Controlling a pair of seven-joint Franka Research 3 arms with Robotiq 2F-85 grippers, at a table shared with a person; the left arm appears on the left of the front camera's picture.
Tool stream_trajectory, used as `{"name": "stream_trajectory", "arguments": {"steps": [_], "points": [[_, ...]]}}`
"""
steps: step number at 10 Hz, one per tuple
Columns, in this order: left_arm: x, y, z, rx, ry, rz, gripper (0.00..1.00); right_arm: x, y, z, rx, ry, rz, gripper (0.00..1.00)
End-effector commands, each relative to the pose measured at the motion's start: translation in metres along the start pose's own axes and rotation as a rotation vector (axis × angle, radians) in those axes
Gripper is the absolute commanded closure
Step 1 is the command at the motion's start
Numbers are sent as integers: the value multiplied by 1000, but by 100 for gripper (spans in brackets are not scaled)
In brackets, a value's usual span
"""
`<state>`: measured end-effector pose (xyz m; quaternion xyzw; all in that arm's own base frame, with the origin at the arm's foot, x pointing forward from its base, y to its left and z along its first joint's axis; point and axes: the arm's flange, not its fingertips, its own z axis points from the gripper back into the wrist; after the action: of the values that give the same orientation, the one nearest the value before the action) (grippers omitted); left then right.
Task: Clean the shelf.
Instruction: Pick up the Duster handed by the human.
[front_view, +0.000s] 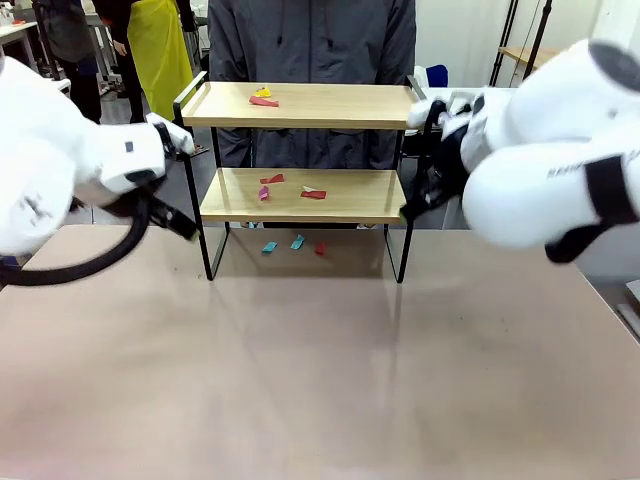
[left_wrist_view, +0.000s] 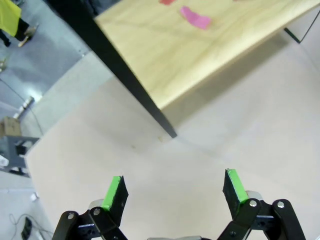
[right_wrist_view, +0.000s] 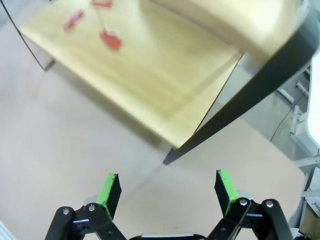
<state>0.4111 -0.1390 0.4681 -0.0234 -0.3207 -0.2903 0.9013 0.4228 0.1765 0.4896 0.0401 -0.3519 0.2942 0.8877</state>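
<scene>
**A:** Starting at the left gripper (left_wrist_view: 174, 181): spread wide, nothing between the green pads (left_wrist_view: 116, 189), aimed down at bare table (left_wrist_view: 100, 165). Same deal on the right gripper (right_wrist_view: 166, 179), wide and empty. So which way from there?

**B:** Up and ahead of both, toward the shelf (front_view: 350, 200). Parked at the far middle of the table, right in front of the person (front_view: 310, 40), squarely between the two arms. Long axis running left to right across the table, open front facing the robot side, raised rails at the two short ends.

**A:** Meaning one gripper flanking each short end?

**B:** Yep. In the left wrist view, hovering just short of the front-left leg (left_wrist_view: 141, 95), with the lower board (left_wrist_view: 210, 65) ahead and a pink scrap (left_wrist_view: 196, 18) on it. Mirror picture in the right wrist view: front-right leg (right_wrist_view: 240, 110) close by, red scraps (right_wrist_view: 111, 40) further along the board.

**A:** Nearer arm?

**B:** Pretty even as far as the frame goes. Guessing left for the lower-board scraps, given how they sit left of the board's middle. Also spotting yellow and red bits (front_view: 263, 97) on the top board (front_view: 340, 105), plus blue and red bits (front_view: 297, 242) on the table under the shelf. Can't tell whether to grab the rack by its ends or pick the bits.
</scene>
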Motion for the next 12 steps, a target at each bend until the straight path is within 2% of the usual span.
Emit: {"name": "stream_trajectory", "arguments": {"steps": [1, 3, 5, 7, 8, 9, 10, 11, 12], "points": [[6, 39, 32, -109, 24, -92, 0, 4, -29, 26, 86, -24, 22, 0], [0, 90, 55, -328, 11, -232, 0, -3, -74, 54, 184, -68, 110, 0], [-25, 132, 62, -510, -82, -373, 0, -27, -131, 64, 249, -94, 192, 0], [-51, 162, 58, -559, -176, -464, 0, -64, -188, 61, 294, -154, 229, 0], [-58, 167, 56, -565, -198, -479, 0, -78, -205, 57, 321, -198, 230, 0], [-62, 167, 51, -546, -204, -477, 0, -89, -215, 51, 334, -248, 208, 0], [-59, 160, 47, -472, -147, -495, 0, -93, -212, 46, 320, -246, 173, 0], [-72, 167, 62, -548, -198, -468, 0, -92, -203, 70, 281, -192, 213, 0], [-72, 167, 62, -548, -198, -468, 0, -92, -203, 70, 281, -192, 213, 0]]}}
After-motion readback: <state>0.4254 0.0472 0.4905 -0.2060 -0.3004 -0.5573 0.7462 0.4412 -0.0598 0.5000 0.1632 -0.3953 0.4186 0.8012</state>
